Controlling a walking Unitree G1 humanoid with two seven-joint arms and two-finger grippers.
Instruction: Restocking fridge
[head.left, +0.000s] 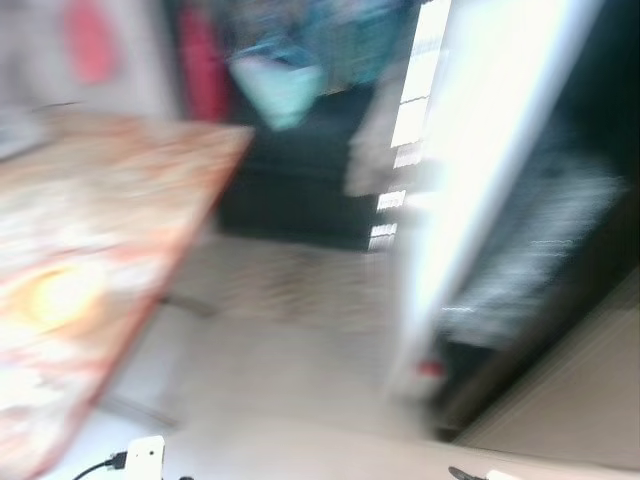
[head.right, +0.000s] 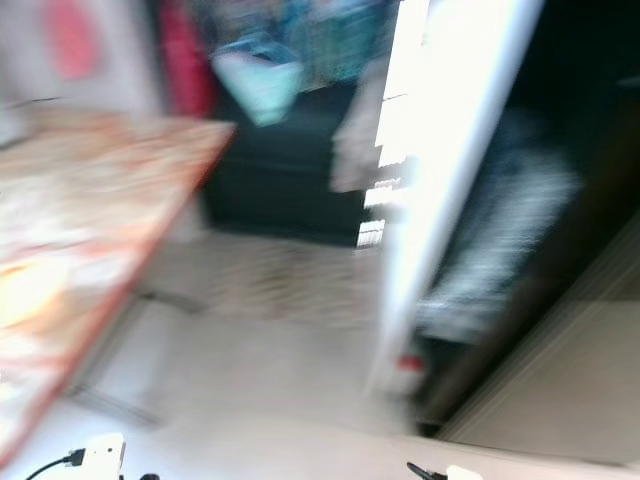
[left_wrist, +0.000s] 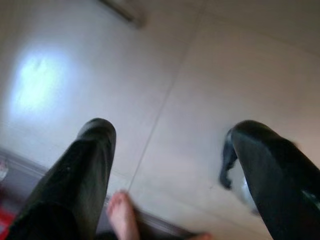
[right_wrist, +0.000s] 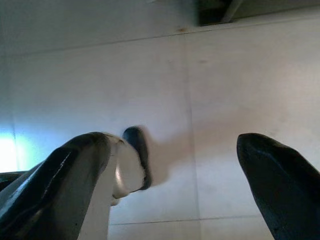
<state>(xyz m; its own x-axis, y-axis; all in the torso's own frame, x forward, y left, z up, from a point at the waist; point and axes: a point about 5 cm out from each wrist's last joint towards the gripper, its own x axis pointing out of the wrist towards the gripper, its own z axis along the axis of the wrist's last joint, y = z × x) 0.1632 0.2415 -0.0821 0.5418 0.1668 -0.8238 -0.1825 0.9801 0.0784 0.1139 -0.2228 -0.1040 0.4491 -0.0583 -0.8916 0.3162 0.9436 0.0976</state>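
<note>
Head views blurred; robot judged in transit.
Fridge (head.left: 540, 250): door shut, dark glossy front showing.
Table (head.left: 100, 260): robot's left, patterned top.
Left gripper (left_wrist: 175, 165), right gripper (right_wrist: 170, 170): fingers apart, empty, hanging over floor tiles (right_wrist: 100, 75).
Stock item: none identifiable.

Both head views are heavily smeared by motion blur, nothing has a crisp edge. The white panel is blown out to pure glare, and the dark glossy fridge front (head.left: 560, 250) beside it goes nearly black. A warm yellowish hotspot sits on the patterned surface (head.left: 90, 250).

The wrist views are dimmer and soft. A pale bluish patch of light glows on the floor (left_wrist: 200, 75) in the left wrist view, and the right wrist view has a similar glow at one edge. The left claw (left_wrist: 170, 150) and right claw (right_wrist: 175, 160) fingers are dark, out-of-focus shapes up close.
</note>
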